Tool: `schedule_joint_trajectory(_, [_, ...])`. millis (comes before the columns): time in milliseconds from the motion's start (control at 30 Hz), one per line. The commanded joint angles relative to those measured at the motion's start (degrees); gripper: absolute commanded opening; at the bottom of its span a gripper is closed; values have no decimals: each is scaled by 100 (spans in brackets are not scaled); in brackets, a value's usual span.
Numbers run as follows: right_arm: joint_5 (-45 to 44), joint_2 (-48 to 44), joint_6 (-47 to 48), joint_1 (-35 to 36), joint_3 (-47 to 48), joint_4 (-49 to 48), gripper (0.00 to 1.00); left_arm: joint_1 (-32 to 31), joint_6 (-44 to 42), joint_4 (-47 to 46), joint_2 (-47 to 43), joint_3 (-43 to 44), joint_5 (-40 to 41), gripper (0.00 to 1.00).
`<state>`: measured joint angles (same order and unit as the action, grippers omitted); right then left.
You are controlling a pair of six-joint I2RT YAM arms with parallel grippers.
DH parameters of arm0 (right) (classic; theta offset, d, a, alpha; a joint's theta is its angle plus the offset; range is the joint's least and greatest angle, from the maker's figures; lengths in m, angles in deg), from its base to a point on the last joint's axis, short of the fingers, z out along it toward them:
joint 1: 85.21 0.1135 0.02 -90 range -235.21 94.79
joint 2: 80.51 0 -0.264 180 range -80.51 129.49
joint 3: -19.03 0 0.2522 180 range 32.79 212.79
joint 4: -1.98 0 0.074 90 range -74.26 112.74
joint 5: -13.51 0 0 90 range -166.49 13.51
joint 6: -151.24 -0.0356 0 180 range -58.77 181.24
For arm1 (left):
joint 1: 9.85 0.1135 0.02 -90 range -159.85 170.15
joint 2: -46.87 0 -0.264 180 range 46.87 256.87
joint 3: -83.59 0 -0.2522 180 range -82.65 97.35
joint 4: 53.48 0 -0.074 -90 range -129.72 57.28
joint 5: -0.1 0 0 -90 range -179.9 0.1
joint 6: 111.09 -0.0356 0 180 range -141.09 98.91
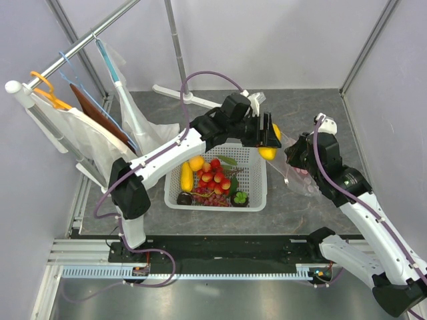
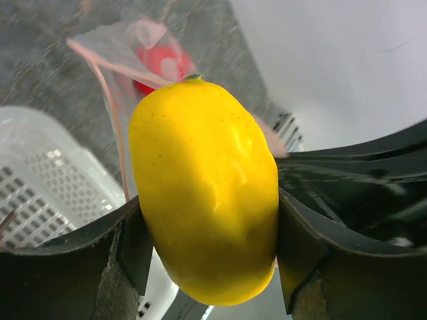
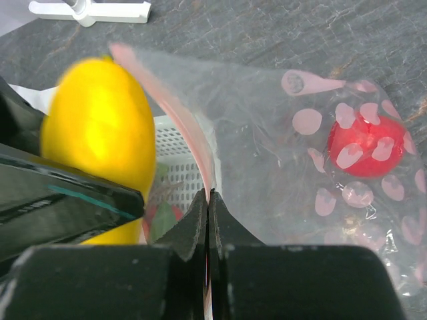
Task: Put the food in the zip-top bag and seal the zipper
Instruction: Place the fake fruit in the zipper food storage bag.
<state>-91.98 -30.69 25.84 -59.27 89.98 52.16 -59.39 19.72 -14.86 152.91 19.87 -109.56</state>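
Observation:
My left gripper (image 1: 269,141) is shut on a yellow mango (image 2: 203,190) and holds it in the air just right of the white mesh basket (image 1: 257,193), close to the mouth of the zip-top bag (image 3: 293,173). The mango also shows in the top view (image 1: 268,152) and the right wrist view (image 3: 100,137). My right gripper (image 3: 209,199) is shut on the bag's pink zipper strip (image 3: 183,113) and holds the mouth edge up. A red pomegranate (image 3: 365,148) lies inside the bag. The basket holds the other mango (image 1: 187,176), an orange (image 1: 196,163), small red-yellow fruits (image 1: 215,176), purple grapes (image 1: 212,198) and dark mangosteens (image 1: 185,198).
A clothes rack with hangers and white bags (image 1: 80,127) stands at the back left. A white stand base (image 1: 190,97) lies at the back. Grey walls close the table in on the left, back and right. Green leaves (image 1: 227,161) lie among the fruit.

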Motion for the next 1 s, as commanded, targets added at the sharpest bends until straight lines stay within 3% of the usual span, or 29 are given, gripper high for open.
schedule_joint_trajectory(0, [2,1,-108,-36,275,-206,0,-38,-495,554,48,-65,401,44])
schedule_joint_trajectory(333, [124,-16,-55,-44,311,-443,0,-293,-988,959,127,198,691,49])
schedule_joint_trajectory(733, [582,-78,-90,-36,214,-549,0,-302,-997,1038,312,603,673,80])
schedule_joint_trajectory(800, [512,-87,-81,-36,214,-531,0,-302,-1006,1038,277,611,718,96])
schedule_joint_trajectory(967, [389,-87,-3,-44,214,-470,0,-249,-1119,1003,189,804,665,99])
